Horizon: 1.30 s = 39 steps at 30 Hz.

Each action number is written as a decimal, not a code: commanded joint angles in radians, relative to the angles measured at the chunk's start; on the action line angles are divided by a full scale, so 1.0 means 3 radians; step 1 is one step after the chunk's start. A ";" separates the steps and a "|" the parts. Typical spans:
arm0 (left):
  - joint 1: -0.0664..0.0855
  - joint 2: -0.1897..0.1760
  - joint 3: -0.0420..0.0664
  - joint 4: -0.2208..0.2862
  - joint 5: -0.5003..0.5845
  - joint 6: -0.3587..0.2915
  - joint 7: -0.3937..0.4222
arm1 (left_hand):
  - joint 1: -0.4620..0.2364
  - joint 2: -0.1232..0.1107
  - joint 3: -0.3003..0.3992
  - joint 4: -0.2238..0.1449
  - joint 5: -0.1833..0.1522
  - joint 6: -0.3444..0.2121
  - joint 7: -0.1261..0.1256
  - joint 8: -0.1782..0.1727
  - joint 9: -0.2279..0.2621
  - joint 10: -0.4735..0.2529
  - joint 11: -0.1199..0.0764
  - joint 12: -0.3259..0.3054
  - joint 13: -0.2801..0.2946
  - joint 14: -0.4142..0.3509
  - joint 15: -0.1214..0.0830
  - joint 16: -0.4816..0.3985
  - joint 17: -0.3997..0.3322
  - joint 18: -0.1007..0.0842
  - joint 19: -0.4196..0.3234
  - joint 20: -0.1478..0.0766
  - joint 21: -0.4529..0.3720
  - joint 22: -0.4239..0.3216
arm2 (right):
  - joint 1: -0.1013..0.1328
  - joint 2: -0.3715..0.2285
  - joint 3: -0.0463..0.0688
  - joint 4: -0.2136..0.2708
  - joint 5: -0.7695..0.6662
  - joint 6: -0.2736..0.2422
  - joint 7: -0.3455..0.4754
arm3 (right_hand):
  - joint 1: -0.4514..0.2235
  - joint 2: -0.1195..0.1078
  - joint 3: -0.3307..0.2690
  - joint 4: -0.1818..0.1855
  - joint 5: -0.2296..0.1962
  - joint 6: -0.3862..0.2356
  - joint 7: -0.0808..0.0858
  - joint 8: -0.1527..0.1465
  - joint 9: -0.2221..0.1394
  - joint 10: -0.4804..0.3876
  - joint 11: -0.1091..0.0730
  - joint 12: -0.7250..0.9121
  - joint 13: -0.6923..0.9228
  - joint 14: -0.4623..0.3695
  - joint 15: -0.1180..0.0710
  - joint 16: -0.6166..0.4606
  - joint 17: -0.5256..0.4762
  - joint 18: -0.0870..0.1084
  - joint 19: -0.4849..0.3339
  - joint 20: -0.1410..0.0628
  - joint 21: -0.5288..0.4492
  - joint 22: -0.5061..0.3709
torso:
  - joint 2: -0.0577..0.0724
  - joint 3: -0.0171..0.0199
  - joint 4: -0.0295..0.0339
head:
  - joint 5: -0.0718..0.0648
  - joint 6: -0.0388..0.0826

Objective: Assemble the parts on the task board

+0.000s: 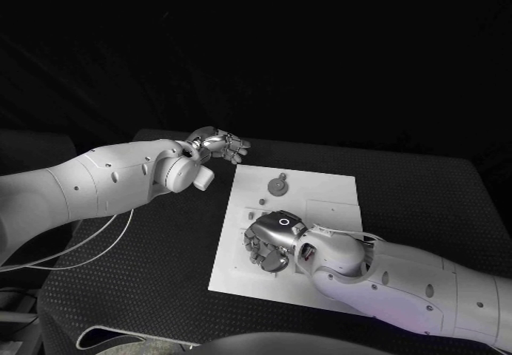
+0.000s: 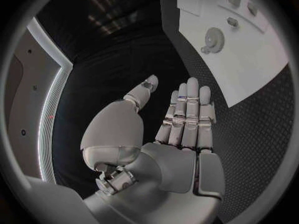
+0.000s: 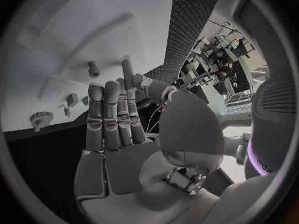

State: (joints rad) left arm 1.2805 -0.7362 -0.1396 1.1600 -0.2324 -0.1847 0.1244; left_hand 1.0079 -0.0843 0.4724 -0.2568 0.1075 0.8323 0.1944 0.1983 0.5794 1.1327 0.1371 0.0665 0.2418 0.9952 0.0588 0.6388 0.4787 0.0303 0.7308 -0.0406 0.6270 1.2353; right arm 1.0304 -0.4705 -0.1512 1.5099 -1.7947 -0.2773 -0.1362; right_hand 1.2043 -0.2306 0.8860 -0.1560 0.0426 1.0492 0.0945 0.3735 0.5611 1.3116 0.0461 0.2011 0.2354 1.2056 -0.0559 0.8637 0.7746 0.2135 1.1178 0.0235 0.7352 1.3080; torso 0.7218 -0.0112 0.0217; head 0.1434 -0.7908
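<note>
The task board (image 1: 320,214) lies flat in the middle of the black tabletop (image 1: 427,200). A gear (image 1: 278,186) sits on the board's far part, apart from both hands. A short peg (image 3: 93,68) stands upright on the board, and several small parts (image 3: 73,99) lie near it; their exact seating cannot be told.

The left hand (image 1: 219,144) hovers over the tabletop just beyond the board's far left corner, off the board. Its fingers (image 2: 190,109) are extended side by side with the thumb set apart, and it holds nothing.

The right hand (image 1: 272,240) is over the near middle of the board, palm down. Its fingers (image 3: 112,114) are bent and close together, gripping a peg against the thumb. The fingertips do not touch the board.
</note>
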 commanded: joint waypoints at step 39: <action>0.0004 0.0000 0.0002 -0.0008 0.0003 0.0078 0.0016 | -0.0017 0.0006 -0.0012 0.0014 -0.0011 -0.0029 0.0001 0.0026 -0.0009 0.0003 0.0002 0.0016 -0.0008 0.0021 0.0003 -0.0034 0.0020 0.0059 0.0031 0.0003 -0.0027 0.0010 | -0.0023 -0.0117 -0.0026 0.0040 -0.0086 0.0007 -0.0049 | 0.0009 0.0026 0.0031 -0.0021 0.0019 0.0019 0.0001 0.0013 0.0022 0.0033 -0.0009 0.0001 0.0019 0.0013 -0.0021 0.0023 -0.0009 0.0161 0.0016 -0.0026 0.0019 0.0054 | 0.0000 0.0002 -0.0005 | 0.0005 -0.0025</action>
State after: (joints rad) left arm 1.2805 -0.7373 -0.1396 1.1556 -0.2323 -0.1772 0.1230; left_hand 1.0079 -0.0843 0.4724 -0.2568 0.1075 0.8323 0.1944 0.2025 0.5777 1.1327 0.1371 0.0665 0.2403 0.9952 0.0588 0.6349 0.4832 0.0283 0.7308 -0.0406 0.6232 1.2367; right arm 1.0247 -0.5048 -0.1590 1.5212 -1.8034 -0.2813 -0.1376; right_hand 1.2046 -0.2305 0.8900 -0.1630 0.0435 1.0469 0.0932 0.3743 0.5652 1.3139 0.0477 0.1980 0.2419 1.2110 -0.0555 0.8673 0.7733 0.2136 1.1220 0.0230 0.7350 1.3076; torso 0.7215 -0.0104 0.0209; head 0.1448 -0.7979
